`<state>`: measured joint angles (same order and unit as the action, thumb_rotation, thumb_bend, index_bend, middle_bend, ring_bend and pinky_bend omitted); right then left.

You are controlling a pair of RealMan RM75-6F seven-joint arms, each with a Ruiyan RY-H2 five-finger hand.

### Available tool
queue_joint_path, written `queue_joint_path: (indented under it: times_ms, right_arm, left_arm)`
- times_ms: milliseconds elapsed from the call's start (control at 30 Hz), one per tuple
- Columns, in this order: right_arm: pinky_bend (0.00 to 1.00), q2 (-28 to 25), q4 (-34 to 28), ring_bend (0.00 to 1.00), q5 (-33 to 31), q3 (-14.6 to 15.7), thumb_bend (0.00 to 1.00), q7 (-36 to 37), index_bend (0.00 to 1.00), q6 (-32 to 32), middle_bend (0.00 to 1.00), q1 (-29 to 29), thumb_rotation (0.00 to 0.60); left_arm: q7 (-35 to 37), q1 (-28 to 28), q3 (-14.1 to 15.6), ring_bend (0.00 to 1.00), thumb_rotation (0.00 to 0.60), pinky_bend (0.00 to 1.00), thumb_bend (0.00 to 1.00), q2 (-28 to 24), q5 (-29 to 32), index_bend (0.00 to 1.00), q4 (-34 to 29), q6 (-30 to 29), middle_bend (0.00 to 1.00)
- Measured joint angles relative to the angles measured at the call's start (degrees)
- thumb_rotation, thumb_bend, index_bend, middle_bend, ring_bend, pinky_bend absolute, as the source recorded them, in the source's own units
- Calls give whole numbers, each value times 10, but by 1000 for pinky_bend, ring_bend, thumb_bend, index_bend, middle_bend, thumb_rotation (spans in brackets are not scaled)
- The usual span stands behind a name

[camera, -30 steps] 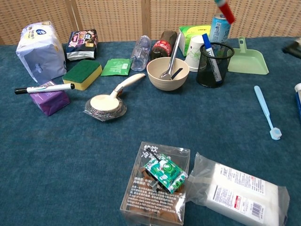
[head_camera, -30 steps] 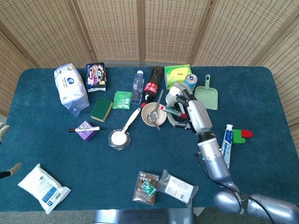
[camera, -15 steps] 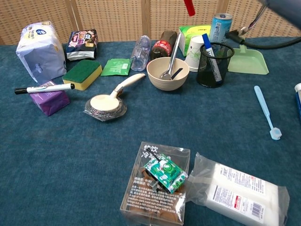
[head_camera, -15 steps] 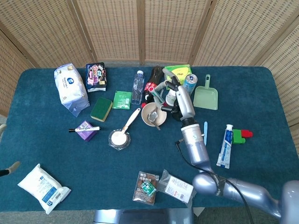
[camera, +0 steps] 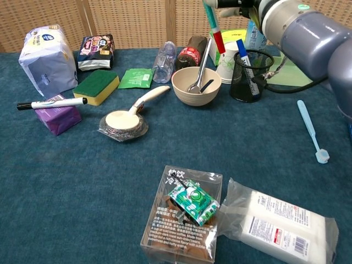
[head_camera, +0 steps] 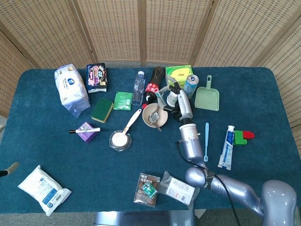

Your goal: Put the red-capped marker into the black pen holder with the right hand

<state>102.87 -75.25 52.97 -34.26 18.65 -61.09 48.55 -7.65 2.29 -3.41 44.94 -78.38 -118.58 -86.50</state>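
The red-capped marker (camera: 215, 30) hangs almost upright, red cap down, above the gap between the bowl and the paper cup. My right hand (camera: 234, 4) holds its upper end at the top edge of the chest view. In the head view, my right hand (head_camera: 175, 95) is above the cup and holder. The black mesh pen holder (camera: 250, 82) stands just right of the marker, with a blue-capped marker (camera: 242, 52) in it. The red cap is left of the holder's rim, at about rim height. A grey tip (head_camera: 10, 168) at the left edge may be my left hand.
Around the holder stand a beige bowl (camera: 196, 87) with a spoon, a paper cup (camera: 225, 60), a cola bottle (camera: 192, 54), a can (camera: 254, 34) and a green dustpan (camera: 291, 72). A blue toothbrush (camera: 311, 129) lies to its right.
My right hand has carried the marker left and down. The arm has come into the chest view, and the marker now hangs lower, left of the holder.
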Motion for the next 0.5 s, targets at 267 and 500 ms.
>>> queue_joint_path:
  times_ms: [267, 500]
  right_arm:
    - [202, 3, 43, 0, 3, -4, 616, 39, 662, 23, 126, -2, 600]
    - [202, -5, 67, 0, 6, -6, 617, 60, 662, 38, 126, -8, 600]
  left_arm:
    - [-11, 2, -1, 0, 600, 0, 200, 4, 8, 0, -1, 2, 0]
    - [-21, 6, -4, 0, 600, 0, 200, 7, 16, 0, -3, 5, 0]
